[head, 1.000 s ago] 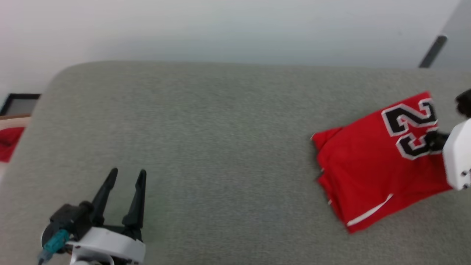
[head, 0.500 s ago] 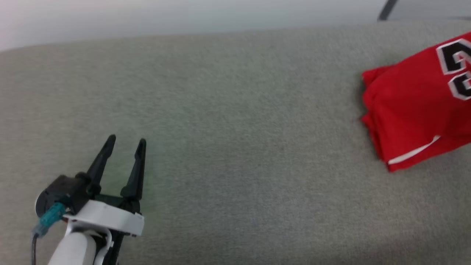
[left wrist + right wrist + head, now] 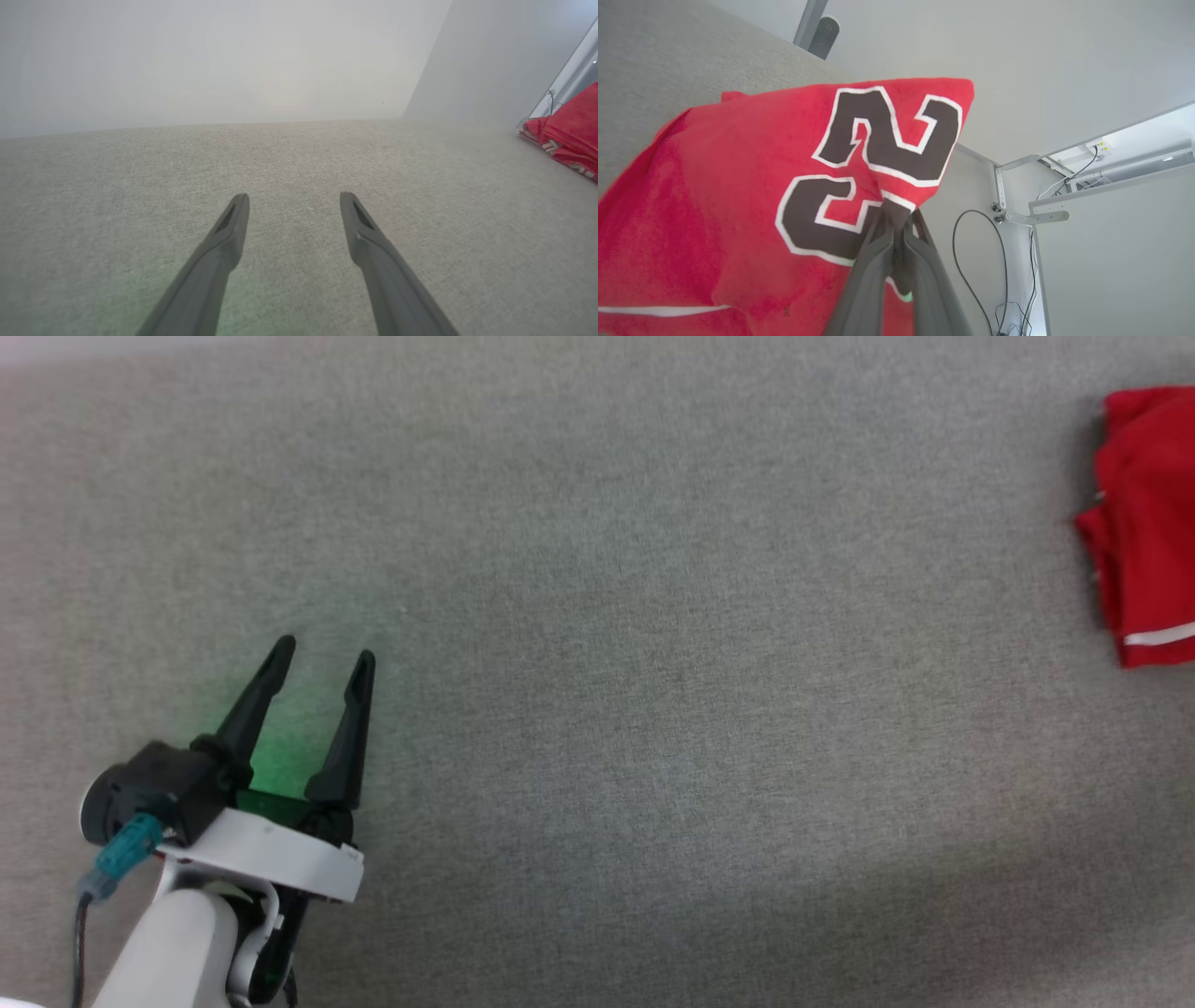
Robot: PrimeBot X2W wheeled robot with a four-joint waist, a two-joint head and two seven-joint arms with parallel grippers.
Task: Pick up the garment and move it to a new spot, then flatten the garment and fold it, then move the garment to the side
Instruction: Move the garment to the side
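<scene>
The right gripper (image 3: pixel 899 218) has its 2 fingers pressed together on the garment (image 3: pixel 728 196). They pinch the red cloth at its near edge, right on the black lettering (image 3: pixel 878 149). From that pinch the folded garment spreads ahead of the fingertips and mostly to their left, over the grey cushion (image 3: pixel 668 56). A white stripe (image 3: pixel 658 309) crosses its near left corner. Its long axis seems to run leftward from the fingers rather than straight ahead, though the wide lens makes that uncertain. The pinched edge looks lifted well up, while the rest appears to lie on the cushion.

Farther off, the left gripper (image 3: pixel 325 651) hangs low over bare cushion, its 2 fingers wide apart, holding and touching nothing. From those fingers the garment lies well apart, far to the right and a bit ahead. The left wrist view shows it as a red heap beyond the right fingertip.

The garment looks folded already, so the step in hand is probably the move to the side. The right arm is by far the nearer and has the only grip. With 1 pinch point on a stacked fold, the lower layers could slide open if the cloth is dragged.
</scene>
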